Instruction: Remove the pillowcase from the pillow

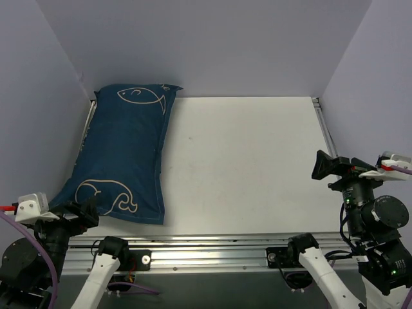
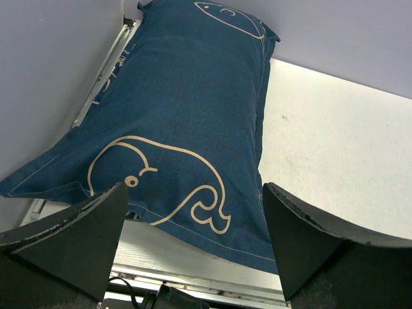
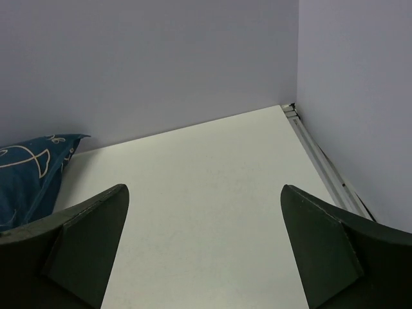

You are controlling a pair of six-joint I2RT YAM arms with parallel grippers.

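1. Navy pillowcase, pillow hidden inside, lies at the table's left edge.
2. Left gripper gapes open beside its near end; right gripper is also open, well apart.
3. Probably soft, light, floppy; pinch a corner hem.

pillow wholly hidden inside pillowcase, pillowcase cropped in right wrist view

We see a large dark navy-blue fabric pillowcase patterned with thin cream outline drawings of a fish and a whale, a plain off-white flat table, and unpatterned pale lavender walls.
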